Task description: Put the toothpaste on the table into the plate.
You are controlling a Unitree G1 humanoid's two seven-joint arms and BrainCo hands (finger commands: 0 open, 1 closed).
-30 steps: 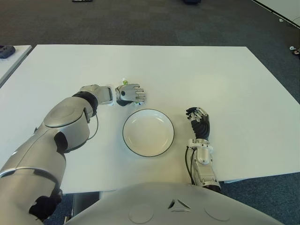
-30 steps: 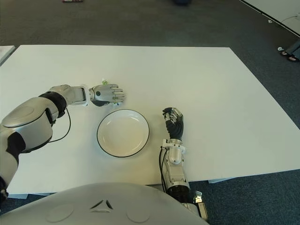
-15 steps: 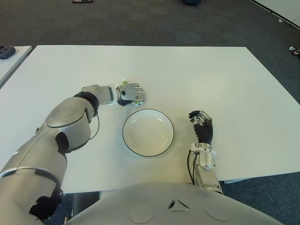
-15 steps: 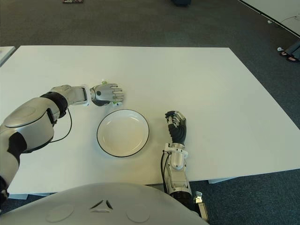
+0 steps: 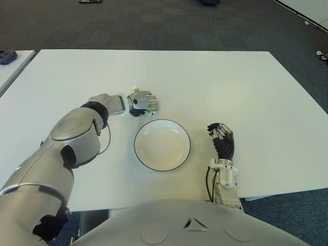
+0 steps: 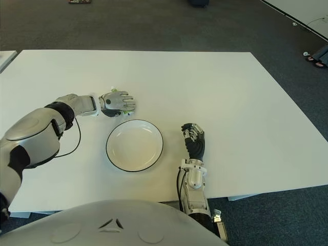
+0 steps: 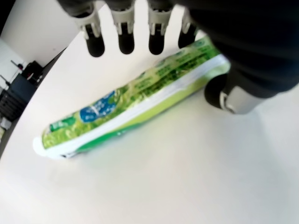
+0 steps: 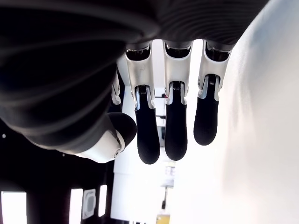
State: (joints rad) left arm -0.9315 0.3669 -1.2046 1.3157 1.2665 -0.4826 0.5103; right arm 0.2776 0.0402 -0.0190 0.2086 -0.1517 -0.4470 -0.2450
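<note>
The toothpaste [image 7: 135, 105] lies flat on the table [image 5: 246, 87], just past the far left rim of the plate [image 5: 162, 144]. It is not in the plate yet. It is a long green and white tube. It looks light and soft, so I think it will squash if it is pinched too hard. Its skin looks smooth, so it may slip. The best place to take hold is across the middle, with fingers on one long side and the thumb on the other.

Nearest to the robot is the right hand [image 5: 222, 140]. It shows on the right of the plate, near the front edge of the table. It holds nothing. Its fingers [image 8: 176, 122] hang loose and a bit bent, not in a fist.

Next comes the plate, round and white with a dark rim. Nothing is in it.

Farther off is the left hand [image 5: 142, 102]. It is right over the toothpaste, palm down. Its fingers [image 7: 125, 28] are stretched out over the tube and are not wrapped round it. The thumb [image 7: 229, 93] sits low beside one end. I cannot tell if any finger touches the tube. The hand has no hold on it yet.
</note>
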